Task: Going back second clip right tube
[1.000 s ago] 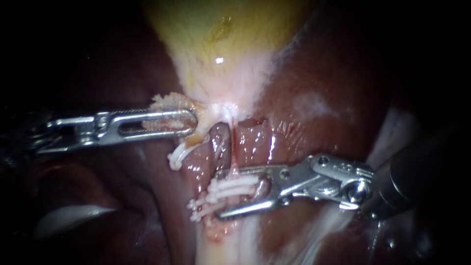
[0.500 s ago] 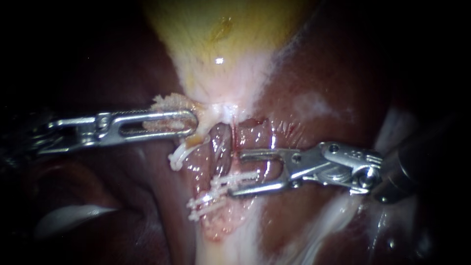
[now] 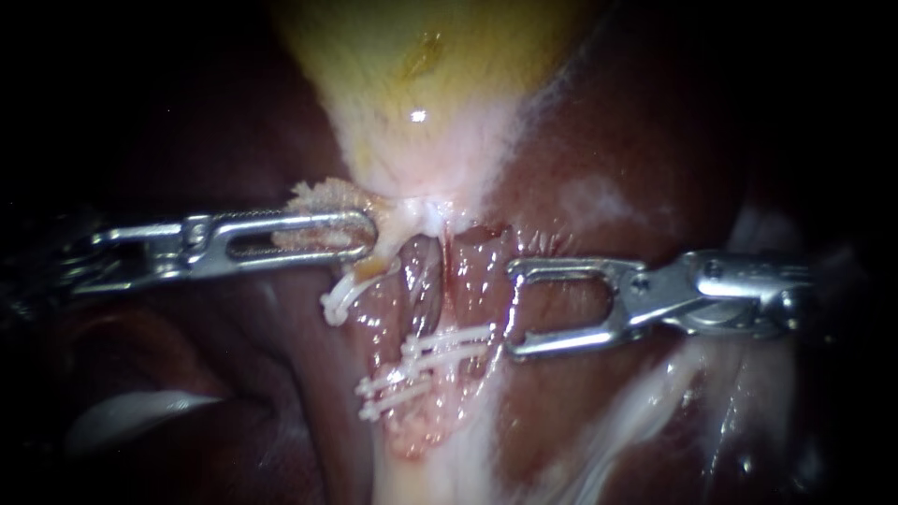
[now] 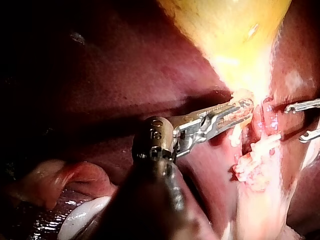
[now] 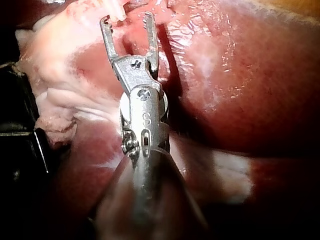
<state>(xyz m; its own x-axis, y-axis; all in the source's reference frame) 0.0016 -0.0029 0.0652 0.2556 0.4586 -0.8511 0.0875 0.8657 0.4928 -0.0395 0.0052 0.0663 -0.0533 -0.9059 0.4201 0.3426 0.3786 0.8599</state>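
Observation:
The yellow gallbladder [image 3: 421, 65] narrows down to a pale neck. My left instrument [image 3: 360, 234] is shut on frayed pale tissue at that neck; the left wrist view shows those jaws [image 4: 243, 107] clamped there too. Below the neck, the right tube [image 3: 441, 299] carries white clips [image 3: 451, 342] across it, with further clips [image 3: 398, 388] lower down. One more white clip [image 3: 341, 299] sits on the left tube. My right instrument [image 3: 513, 312] stands open and empty, just right of the clips and apart from them. Its spread jaws [image 5: 127, 20] hold nothing.
Dark red liver [image 3: 636, 140] lies around the gallbladder on both sides. Glistening pale tissue [image 3: 645, 411] runs below my right instrument. A pale whitish lump [image 3: 140, 411] sits low on the left. My right instrument's jaw tips [image 4: 296, 122] show just right of the clipped tube.
My right instrument has drawn back to the right, off the clipped tube, with its jaws still spread. The clips stay on the tube. The left instrument has held still.

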